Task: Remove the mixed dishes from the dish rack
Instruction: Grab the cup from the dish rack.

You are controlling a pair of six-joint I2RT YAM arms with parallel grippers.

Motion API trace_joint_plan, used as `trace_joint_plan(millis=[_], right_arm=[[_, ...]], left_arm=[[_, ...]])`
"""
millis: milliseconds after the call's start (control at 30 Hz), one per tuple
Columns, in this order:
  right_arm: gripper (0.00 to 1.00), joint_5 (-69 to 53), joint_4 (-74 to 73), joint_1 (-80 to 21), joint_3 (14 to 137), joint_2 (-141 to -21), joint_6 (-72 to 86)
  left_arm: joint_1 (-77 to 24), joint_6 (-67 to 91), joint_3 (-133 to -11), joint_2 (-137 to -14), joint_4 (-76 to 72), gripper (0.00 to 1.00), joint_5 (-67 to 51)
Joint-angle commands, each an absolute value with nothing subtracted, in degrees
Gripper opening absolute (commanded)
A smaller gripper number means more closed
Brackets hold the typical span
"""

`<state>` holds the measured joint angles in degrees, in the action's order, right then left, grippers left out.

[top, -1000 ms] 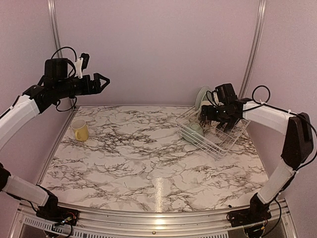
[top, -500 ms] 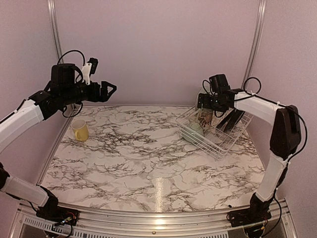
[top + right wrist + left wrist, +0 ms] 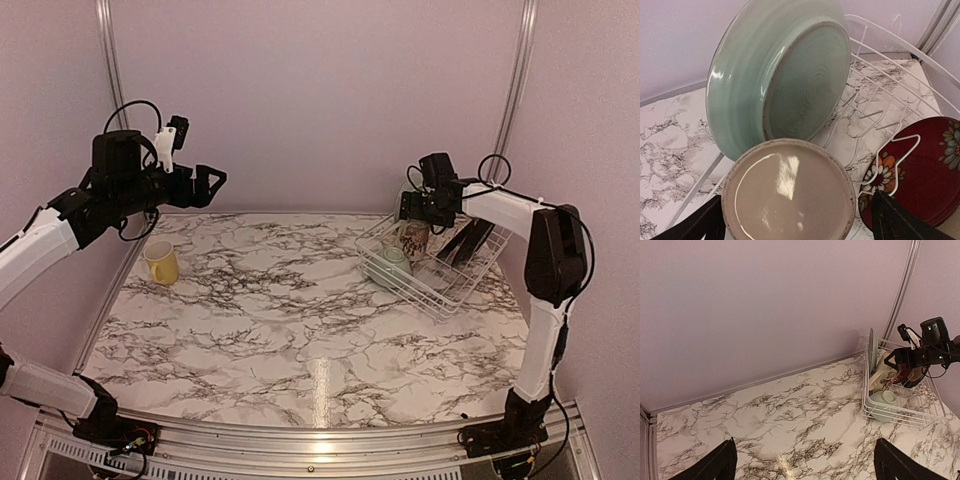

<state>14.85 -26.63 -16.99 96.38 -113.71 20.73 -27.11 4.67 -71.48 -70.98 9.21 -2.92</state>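
Observation:
The white wire dish rack [image 3: 452, 280] stands at the back right. It holds an upturned cream printed mug [image 3: 415, 238], a pale-green bowl [image 3: 390, 265] and a red plate [image 3: 470, 240]. My right gripper [image 3: 414, 208] is open just above the mug. In the right wrist view its fingers [image 3: 695, 225] straddle the mug's base [image 3: 790, 192]. The pale-green plate [image 3: 775, 70] stands upright behind the mug, and the red flower plate [image 3: 925, 170] is to the right. The yellow mug [image 3: 162, 262] stands on the table at the left. My left gripper [image 3: 207, 182] is open and empty, high above it.
The left wrist view shows the rack [image 3: 867, 405] with the bowl [image 3: 885, 400] and the upright plate [image 3: 872, 347] against the back wall, and the right arm [image 3: 935, 340] over it. Marble tabletop [image 3: 300, 320] lies between the mug and the rack.
My right gripper has moved back-left over the cream mug. My left gripper has shifted slightly to the right and stayed open.

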Motion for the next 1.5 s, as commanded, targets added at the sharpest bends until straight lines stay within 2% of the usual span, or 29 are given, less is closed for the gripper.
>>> trace_joint_plan(millis=[0, 100, 467, 633, 767, 867, 933, 1267, 1467], right_arm=[[0.96, 14.7, -27.3, -16.3, 99.5, -115.3, 20.0], [0.94, 13.4, -26.7, -16.3, 99.6, -116.3, 20.1], [0.75, 13.0, -26.4, -16.3, 100.5, -118.3, 19.8], [0.51, 11.8, -23.9, -16.3, 98.4, -115.5, 18.5], [0.39, 10.9, -21.1, -16.3, 95.4, -111.7, 18.0], [0.23, 10.2, -18.1, -16.3, 92.9, -107.9, 17.7], [0.18, 9.2, -15.9, -16.3, 91.1, -105.3, 17.0], [0.0, 5.4, -7.1, -16.3, 82.3, -93.8, 14.5], [0.0, -2.2, -4.5, -16.4, 77.7, -88.4, 14.6]], left_arm=[[-27.2, 4.0, -70.6, -69.9, 8.3, 0.98, -2.5], [-27.2, 3.8, -70.4, -69.7, 8.3, 0.98, -2.5], [-27.2, 4.3, -70.4, -70.6, 8.3, 0.98, -3.4], [-27.2, 4.5, -70.4, -70.7, 8.3, 0.98, -3.4], [-27.2, 4.6, -70.3, -70.7, 8.3, 0.98, -3.4], [-27.2, 4.7, -70.4, -70.8, 8.4, 0.98, -3.6], [-27.2, 4.8, -70.4, -70.8, 8.4, 0.98, -3.7], [-27.2, 5.4, -70.6, -71.4, 8.4, 0.98, -4.7], [-27.2, 6.0, -70.5, -71.9, 8.2, 0.98, -5.7]])
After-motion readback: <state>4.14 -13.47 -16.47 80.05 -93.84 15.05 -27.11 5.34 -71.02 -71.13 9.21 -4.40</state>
